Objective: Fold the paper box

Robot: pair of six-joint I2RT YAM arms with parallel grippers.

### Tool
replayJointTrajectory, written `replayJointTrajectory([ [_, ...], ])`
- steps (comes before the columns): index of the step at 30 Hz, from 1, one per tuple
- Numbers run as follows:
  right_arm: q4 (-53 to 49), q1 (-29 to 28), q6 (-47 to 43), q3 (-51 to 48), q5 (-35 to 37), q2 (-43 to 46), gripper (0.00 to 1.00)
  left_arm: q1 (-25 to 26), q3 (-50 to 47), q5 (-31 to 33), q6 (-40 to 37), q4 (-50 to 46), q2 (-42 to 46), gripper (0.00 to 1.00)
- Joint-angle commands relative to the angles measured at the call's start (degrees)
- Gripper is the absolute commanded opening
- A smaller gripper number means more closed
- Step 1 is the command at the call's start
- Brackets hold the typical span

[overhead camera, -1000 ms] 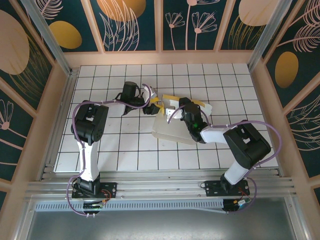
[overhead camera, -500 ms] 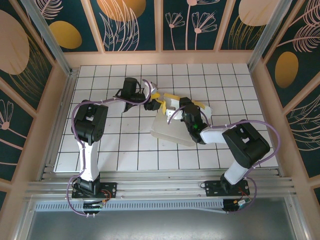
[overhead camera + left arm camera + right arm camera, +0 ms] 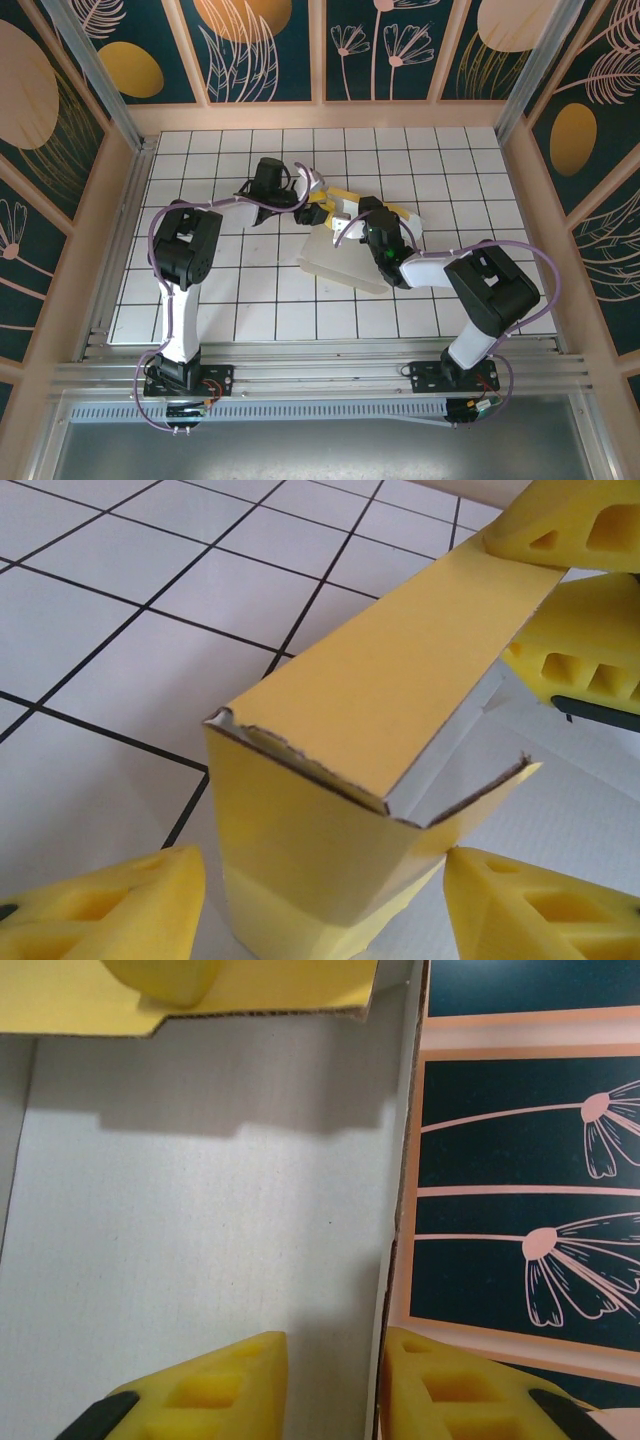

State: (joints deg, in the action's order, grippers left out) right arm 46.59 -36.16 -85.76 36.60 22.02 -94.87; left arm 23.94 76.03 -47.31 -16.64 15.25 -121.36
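Box: paper box [image 3: 340, 255] half-folded on tabletop [image 3: 220, 290].
Left gripper [image 3: 320, 905]: jaws released, straddling yellow flap.
Right gripper [image 3: 335, 1385]: jaws loosely astride white wall edge.

overhead view, two close wrist views

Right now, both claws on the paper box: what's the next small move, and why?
Probably keep the right claw loosely astride the paper box wall edge as a guide, and close the left claw a little on the folded yellow corner. In the left wrist view its fingers sit either side of that corner without pressing it, and the flaps gape, so the fold isn't creased.
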Motion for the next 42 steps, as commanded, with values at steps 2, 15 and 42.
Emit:
replayJointTrajectory([
  [2, -6.73, -1.28, 1.86, -1.02, -2.49, -0.98, 0.28, 2.42, -0.91, 7.43, -2.30, 0.81, 1.03, 0.59],
  [15, -5.20, -1.62, 1.55, -1.78, -1.69, -1.52, 0.32, 3.57, -0.71, 17.04, 0.10, 0.83, 0.88, 0.37],
  [42, -52.81, 19.90, 75.20, 30.42, -53.10, 12.57, 0.72, 3.52, 1.59, 20.04, -5.33, -1.95, -0.65, 0.28],
])
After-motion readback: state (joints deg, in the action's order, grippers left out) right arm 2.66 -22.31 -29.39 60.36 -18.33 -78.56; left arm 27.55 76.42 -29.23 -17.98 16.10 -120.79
